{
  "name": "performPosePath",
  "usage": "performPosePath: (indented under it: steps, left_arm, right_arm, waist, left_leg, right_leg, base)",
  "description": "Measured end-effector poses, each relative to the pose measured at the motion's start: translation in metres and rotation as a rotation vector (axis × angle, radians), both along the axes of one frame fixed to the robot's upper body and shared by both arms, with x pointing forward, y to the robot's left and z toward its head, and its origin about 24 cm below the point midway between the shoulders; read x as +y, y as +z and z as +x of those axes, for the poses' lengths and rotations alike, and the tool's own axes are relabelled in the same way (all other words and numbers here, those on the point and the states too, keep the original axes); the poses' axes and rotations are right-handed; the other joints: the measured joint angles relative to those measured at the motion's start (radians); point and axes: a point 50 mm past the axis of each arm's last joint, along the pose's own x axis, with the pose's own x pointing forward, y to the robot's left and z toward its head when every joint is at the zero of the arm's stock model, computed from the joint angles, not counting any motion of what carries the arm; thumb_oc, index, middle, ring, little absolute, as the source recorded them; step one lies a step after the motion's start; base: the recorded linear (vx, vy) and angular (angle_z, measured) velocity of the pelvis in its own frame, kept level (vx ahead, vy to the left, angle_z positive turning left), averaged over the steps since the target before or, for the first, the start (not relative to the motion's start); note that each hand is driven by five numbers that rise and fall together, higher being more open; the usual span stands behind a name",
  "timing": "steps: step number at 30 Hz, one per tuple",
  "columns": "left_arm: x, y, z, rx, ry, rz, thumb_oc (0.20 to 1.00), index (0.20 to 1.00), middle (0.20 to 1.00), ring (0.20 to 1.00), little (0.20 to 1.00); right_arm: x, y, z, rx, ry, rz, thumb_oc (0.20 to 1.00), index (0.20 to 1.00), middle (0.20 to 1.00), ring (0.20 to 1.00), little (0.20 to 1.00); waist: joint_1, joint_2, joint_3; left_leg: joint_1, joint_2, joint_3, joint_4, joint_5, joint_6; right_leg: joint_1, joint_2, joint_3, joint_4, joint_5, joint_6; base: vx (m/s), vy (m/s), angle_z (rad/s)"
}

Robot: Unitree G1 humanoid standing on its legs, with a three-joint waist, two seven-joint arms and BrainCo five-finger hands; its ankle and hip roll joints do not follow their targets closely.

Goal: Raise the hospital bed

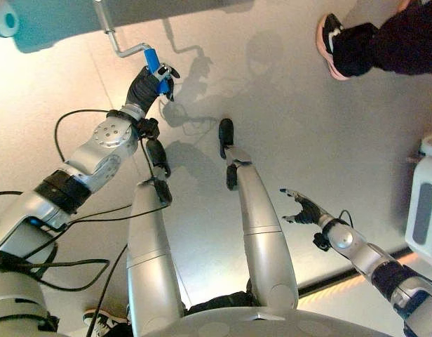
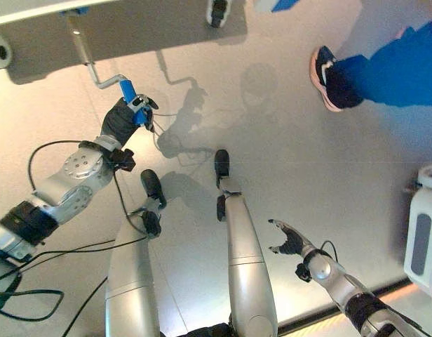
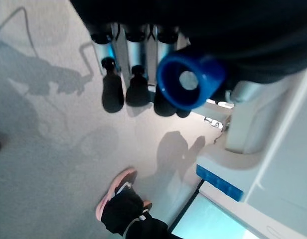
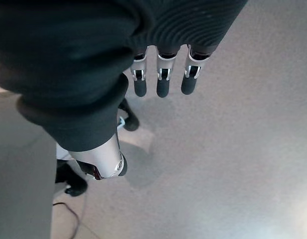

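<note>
Left eye view: left hand (image 1: 147,86) wrapped round the blue crank handle (image 1: 153,62) under the hospital bed (image 1: 55,17) edge; right hand (image 1: 305,208) hangs low with fingers loosely spread, holding nothing. Right eye view: same grip, a person's shoe (image 2: 325,70) well apart on the floor (image 2: 286,140). Left wrist view: fingers (image 3: 112,92) curled beside the handle's blue end. Right wrist view: fingers straight over floor. Cranking step looks in hand; next move likely calls for turning the crank round.
</note>
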Motion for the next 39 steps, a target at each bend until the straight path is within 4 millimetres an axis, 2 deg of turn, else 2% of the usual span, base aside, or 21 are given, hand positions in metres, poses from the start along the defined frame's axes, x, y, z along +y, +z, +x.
performPosePath:
  steps: [1, 3, 5, 6, 8, 10, 16, 23, 26, 28, 31, 33, 34, 39]
  left_arm:
    - [0.003, 0.001, -0.003, -0.003, -0.001, 0.003, 0.2, 0.2, 0.2, 0.2, 0.2]
    - [0.026, 0.002, -0.021, 0.004, 0.026, -0.022, 0.2, 0.2, 0.2, 0.2, 0.2]
    - [0.035, -0.002, -0.025, 0.016, 0.051, -0.026, 0.2, 0.2, 0.2, 0.2, 0.2]
    - [0.046, 0.0, -0.03, 0.003, 0.08, -0.06, 0.2, 0.2, 0.2, 0.2, 0.2]
    - [0.054, -0.006, -0.036, 0.017, 0.1, -0.084, 0.2, 0.2, 0.2, 0.2, 0.2]
    - [0.062, -0.012, -0.04, 0.017, 0.13, -0.148, 0.2, 0.2, 0.2, 0.2, 0.2]
    - [0.064, -0.021, -0.043, 0.031, 0.144, -0.185, 0.2, 0.2, 0.2, 0.2, 0.2]
    - [0.072, -0.039, -0.033, 0.0, 0.238, -0.276, 0.2, 0.2, 0.2, 0.2, 0.2]
    - [0.079, -0.038, -0.028, -0.027, 0.295, -0.256, 0.2, 0.2, 0.2, 0.2, 0.2]
    - [0.085, -0.043, -0.019, -0.04, 0.364, -0.259, 0.2, 0.2, 0.2, 0.2, 0.2]
    - [0.091, -0.038, -0.008, -0.067, 0.434, -0.233, 0.2, 0.2, 0.2, 0.2, 0.2]
    - [0.092, -0.035, -0.007, -0.079, 0.446, -0.22, 0.2, 0.2, 0.2, 0.2, 0.2]
    - [0.096, -0.033, 0.002, -0.082, 0.483, -0.2, 0.2, 0.2, 0.2, 0.2, 0.2]
    - [0.101, -0.025, 0.022, -0.063, 0.586, -0.222, 0.2, 0.2, 0.2, 0.2, 0.2]
  right_arm:
    - [0.0, 0.0, 0.001, -0.001, -0.005, 0.0, 1.0, 1.0, 1.0, 1.0, 1.0]
    - [-0.006, -0.006, -0.004, 0.015, -0.051, 0.004, 1.0, 1.0, 1.0, 1.0, 1.0]
    - [-0.006, -0.009, -0.007, 0.032, -0.051, 0.004, 1.0, 1.0, 1.0, 1.0, 1.0]
    - [-0.004, -0.011, -0.008, 0.033, -0.06, 0.017, 1.0, 1.0, 1.0, 1.0, 1.0]
    - [-0.002, -0.01, -0.007, 0.03, -0.057, 0.028, 1.0, 1.0, 1.0, 1.0, 1.0]
    - [-0.001, -0.01, -0.007, 0.024, -0.062, 0.041, 1.0, 1.0, 1.0, 1.0, 1.0]
    - [-0.002, -0.01, -0.01, 0.026, -0.064, 0.046, 1.0, 1.0, 1.0, 1.0, 1.0]
    - [-0.004, -0.004, -0.007, 0.001, -0.056, 0.041, 1.0, 1.0, 1.0, 1.0, 1.0]
    - [-0.003, -0.002, -0.006, -0.006, -0.051, 0.045, 1.0, 1.0, 1.0, 1.0, 1.0]
    - [-0.003, 0.0, -0.005, -0.014, -0.053, 0.046, 1.0, 1.0, 1.0, 1.0, 1.0]
    - [-0.003, 0.003, -0.002, -0.033, -0.061, 0.058, 1.0, 1.0, 1.0, 1.0, 1.0]
    - [-0.003, 0.004, -0.002, -0.04, -0.069, 0.066, 1.0, 1.0, 1.0, 1.0, 1.0]
    - [-0.002, 0.006, 0.002, -0.044, -0.064, 0.067, 1.0, 1.0, 1.0, 1.0, 1.0]
    - [0.012, 0.025, 0.02, -0.124, -0.01, 0.098, 1.0, 1.0, 1.0, 1.0, 1.0]
  waist:
    - [0.003, 0.002, 0.001]
    - [0.011, 0.003, 0.002]
    - [0.015, 0.005, 0.003]
    - [0.009, 0.006, 0.004]
    - [0.001, 0.009, 0.006]
    - [-0.006, 0.014, 0.009]
    - [0.0, 0.018, 0.011]
    - [0.022, 0.024, 0.01]
    - [0.034, 0.026, 0.01]
    - [0.042, 0.03, 0.009]
    - [0.045, 0.029, 0.009]
    - [0.04, 0.029, 0.009]
    - [0.038, 0.025, 0.01]
    - [-0.015, 0.011, 0.007]
  left_leg:
    - [0.0, -0.001, -0.005, -0.003, 0.001, -0.001]
    - [0.009, -0.005, -0.013, -0.008, 0.003, -0.006]
    - [0.019, -0.008, -0.021, -0.009, 0.002, -0.007]
    - [0.025, -0.01, -0.03, -0.009, 0.0, -0.009]
    - [0.027, -0.012, -0.037, -0.011, -0.001, -0.01]
    - [0.036, -0.015, -0.053, -0.007, -0.007, -0.019]
    - [0.061, -0.007, -0.065, -0.015, -0.017, -0.036]
    - [0.05, 0.01, -0.088, 0.008, -0.036, -0.05]
    - [0.027, 0.023, -0.101, 0.024, -0.043, -0.051]
    - [0.0, 0.03, -0.11, 0.038, -0.047, -0.051]
    - [-0.061, 0.043, -0.12, 0.069, -0.052, -0.046]
    - [-0.086, 0.044, -0.125, 0.083, -0.055, -0.041]
    - [-0.1, 0.047, -0.126, 0.105, -0.066, -0.033]
    - [-0.189, 0.063, -0.127, 0.162, -0.079, -0.005]
  right_leg:
    - [0.001, -0.003, -0.005, 0.002, -0.001, -0.001]
    - [0.011, -0.009, -0.021, 0.01, -0.007, -0.013]
    - [0.024, -0.014, -0.024, 0.013, -0.015, -0.013]
    - [0.035, -0.016, -0.035, 0.012, -0.021, -0.013]
    - [0.044, -0.022, -0.046, 0.014, -0.028, -0.014]
    - [0.053, -0.023, -0.057, 0.018, -0.036, -0.018]
    - [0.068, -0.027, -0.099, 0.039, -0.062, -0.045]
    - [0.079, -0.012, -0.125, 0.028, -0.064, -0.055]
    - [0.075, 0.001, -0.131, 0.009, -0.061, -0.051]
    - [0.069, 0.014, -0.142, -0.011, -0.049, -0.047]
    - [0.036, 0.026, -0.153, -0.025, -0.027, -0.05]
    - [0.022, 0.026, -0.155, -0.026, -0.022, -0.046]
    - [0.023, 0.033, -0.155, -0.034, -0.011, -0.04]
    - [-0.013, 0.048, -0.151, -0.085, 0.036, -0.008]
  base:
    - [-0.04, -0.01, 0.13]
    - [-0.01, 0.012, 0.11]
    - [-0.01, 0.032, 0.11]
    - [-0.01, 0.021, 0.11]
    - [0.01, 0.053, 0.1]
    - [0.01, 0.076, 0.01]
    - [0.01, 0.085, 0.0]
    - [0.02, 0.098, -0.03]
    - [0.02, 0.073, -0.08]
    - [0.02, 0.06, -0.08]
    - [0.02, 0.024, -0.08]
    - [0.04, 0.053, -0.07]
    - [0.05, 0.082, -0.14]
    - [0.05, 0.049, -0.16]
